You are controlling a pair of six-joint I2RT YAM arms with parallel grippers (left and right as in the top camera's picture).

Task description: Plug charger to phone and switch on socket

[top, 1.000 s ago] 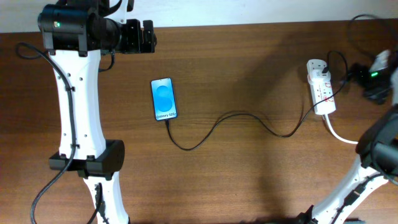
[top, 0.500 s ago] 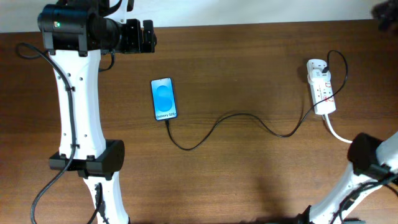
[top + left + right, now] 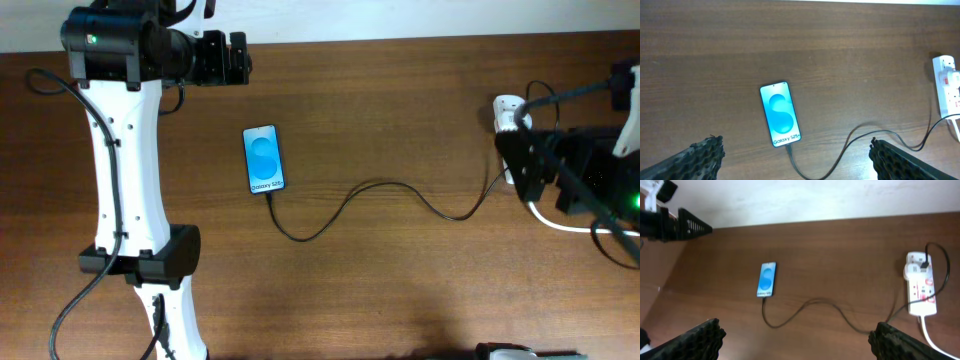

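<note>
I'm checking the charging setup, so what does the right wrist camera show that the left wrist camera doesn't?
Only the right wrist view: the whole power strip, the black plug at its top end, its white cord, the pale wall. Only the left wrist view: the Galaxy S25 lettering readable on the phone. Both: the phone, the black charger cable leaving its bottom edge, the wooden table.

Phone (image 3: 780, 114) screen, btm: "Galaxy S25", trailing char unclear. No other legible txt.
</note>
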